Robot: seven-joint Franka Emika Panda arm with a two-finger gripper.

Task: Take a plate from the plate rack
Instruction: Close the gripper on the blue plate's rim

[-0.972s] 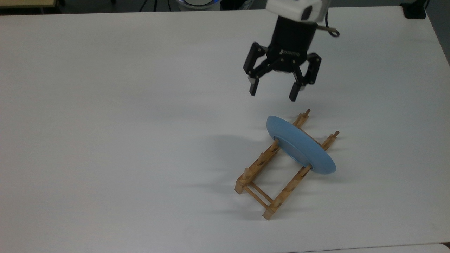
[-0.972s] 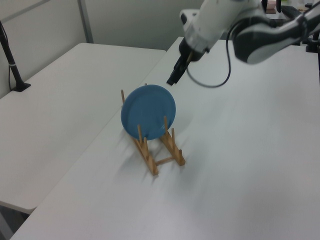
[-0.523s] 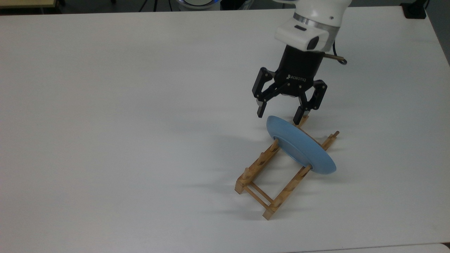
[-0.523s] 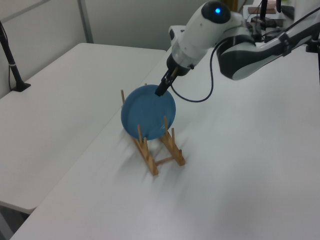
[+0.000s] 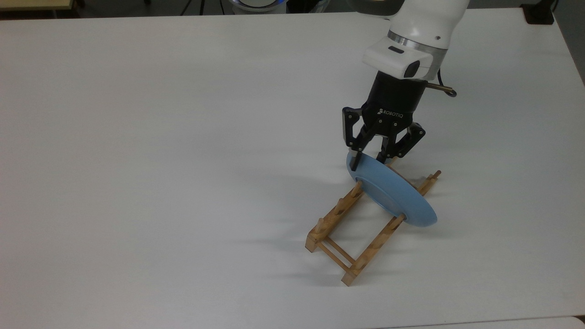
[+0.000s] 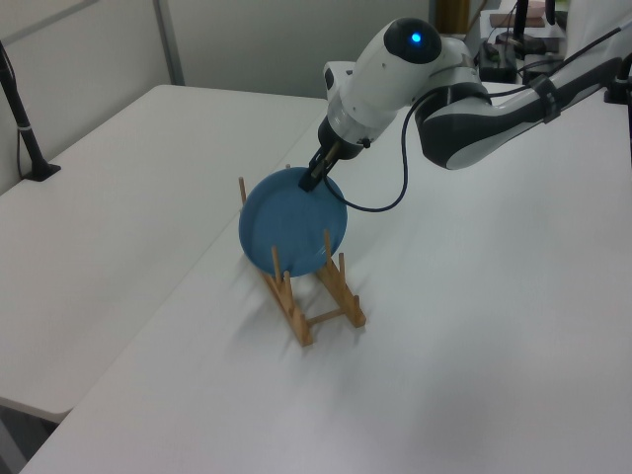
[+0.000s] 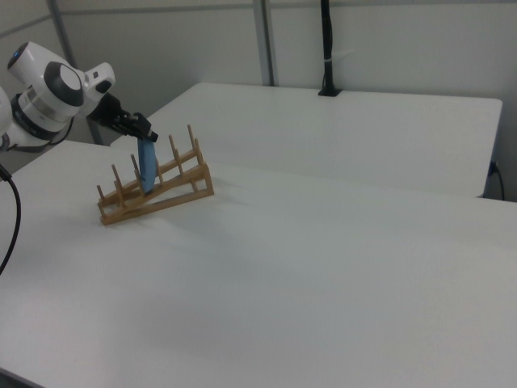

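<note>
the claw points down from the white arm, fingers about half closed.

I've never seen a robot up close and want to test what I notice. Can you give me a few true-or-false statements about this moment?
1. The light-blue plate stands on edge in the wooden plate rack. True.
2. The gripper is at the plate's top edge, one finger on each side of it. True.
3. The plate lies flat on the white table. False: it is upright between the rack's pegs.
4. The rack holds three plates. False: it holds one.
5. The plate sits partway along the rack, not at its end, in the top view. True.
</note>
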